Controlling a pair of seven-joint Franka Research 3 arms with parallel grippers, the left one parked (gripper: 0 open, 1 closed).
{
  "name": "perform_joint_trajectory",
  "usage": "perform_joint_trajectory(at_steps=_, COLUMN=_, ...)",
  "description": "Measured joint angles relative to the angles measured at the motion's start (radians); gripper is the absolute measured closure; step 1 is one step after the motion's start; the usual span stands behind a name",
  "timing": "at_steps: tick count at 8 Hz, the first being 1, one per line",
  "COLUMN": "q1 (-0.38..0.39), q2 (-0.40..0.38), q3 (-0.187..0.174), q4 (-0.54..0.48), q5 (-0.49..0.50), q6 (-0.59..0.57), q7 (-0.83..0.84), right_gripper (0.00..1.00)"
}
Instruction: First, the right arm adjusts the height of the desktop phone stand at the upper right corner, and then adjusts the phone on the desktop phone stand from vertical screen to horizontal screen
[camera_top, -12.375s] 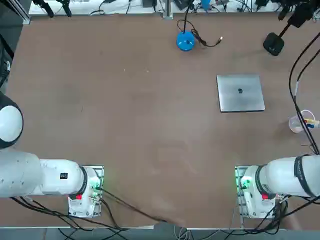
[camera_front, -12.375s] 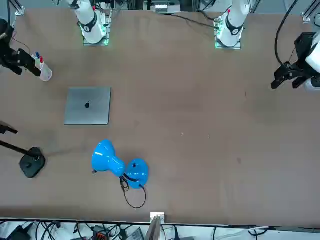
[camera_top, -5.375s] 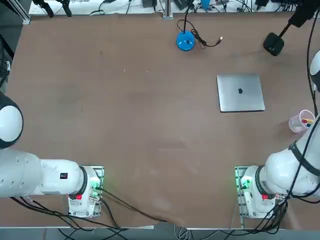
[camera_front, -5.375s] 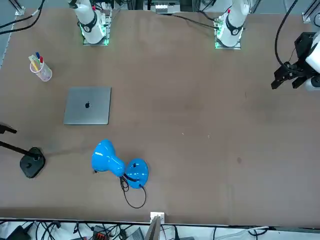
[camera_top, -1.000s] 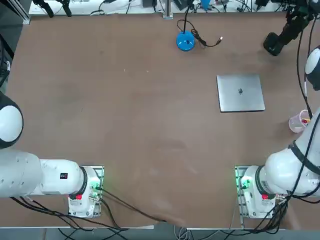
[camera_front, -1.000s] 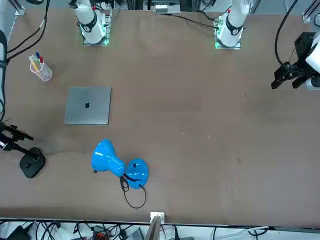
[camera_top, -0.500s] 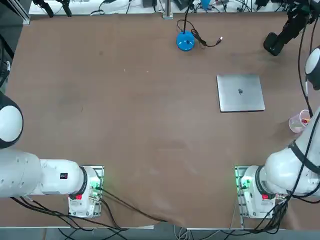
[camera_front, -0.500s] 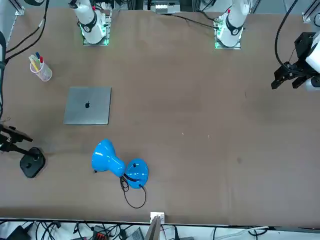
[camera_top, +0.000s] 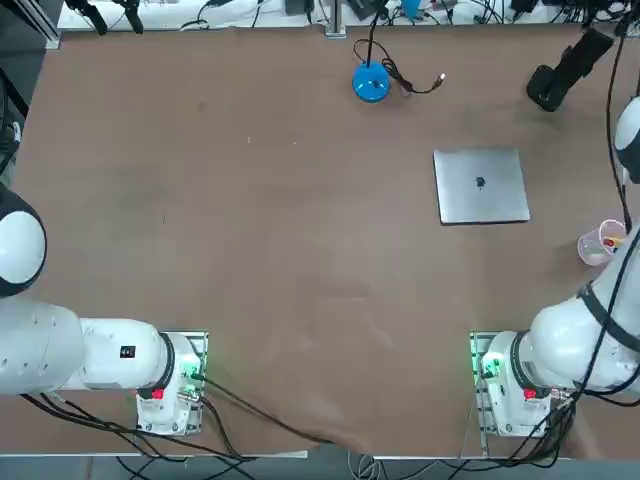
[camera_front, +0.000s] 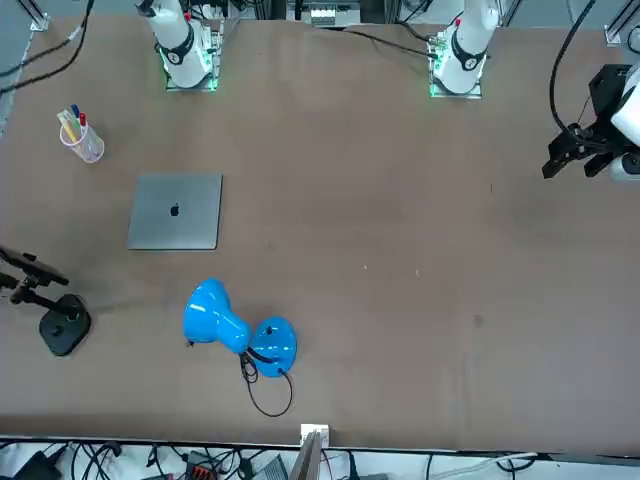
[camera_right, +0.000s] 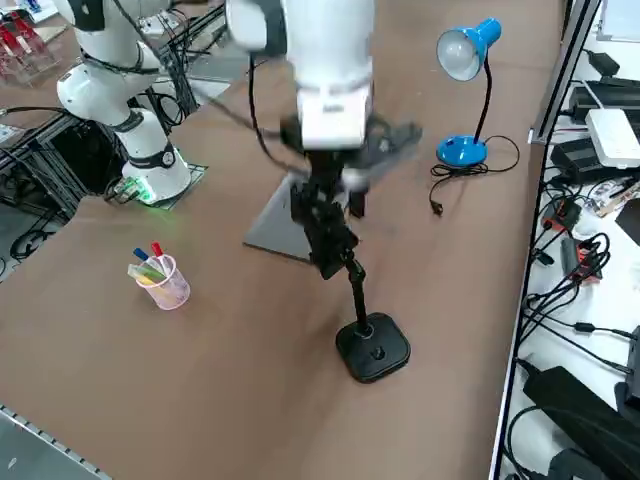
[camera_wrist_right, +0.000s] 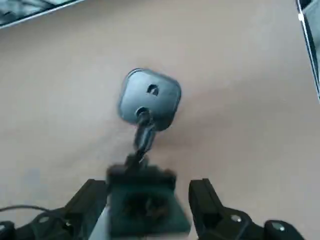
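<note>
Got right gripper (camera_wrist_right: 149, 184) up at head of phone stand (camera_wrist_right: 150, 97), fingers (camera_wrist_right: 204, 200) released, spread either side. Also seeing laptop (camera_top: 481, 186) near stand on counter (camera_top: 300, 250)

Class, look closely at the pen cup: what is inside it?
The pen cup holds several pens, blue and red ones among them; their lower ends are partly veiled by its wall.

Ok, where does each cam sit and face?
Top: overhead, facing down; laptop, both arms show.
Front: across the table, facing the robot; arm bases, right arm partly out of frame.
Right side: raised at the robot's right, looking down diagonally; right arm over the stand.
Right wrist: on the right arm, facing its hand, open around the stand's upper part.
Top and front share laptop, lamp.
</note>
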Motion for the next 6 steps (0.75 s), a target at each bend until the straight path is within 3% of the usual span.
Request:
perform_joint_trajectory(at_steps=2, q1=0.062, q2=-0.015, q3=0.004, q4=0.037, q5=-0.058, q6=-0.068, q7=-0.051, right_gripper=0.00)
perform_joint_trajectory(at_steps=6, q1=0.200, q2=-0.001, q3=0.008, q4=0.030, q5=-0.169, q6=-0.091, q7=-0.132, right_gripper=0.00)
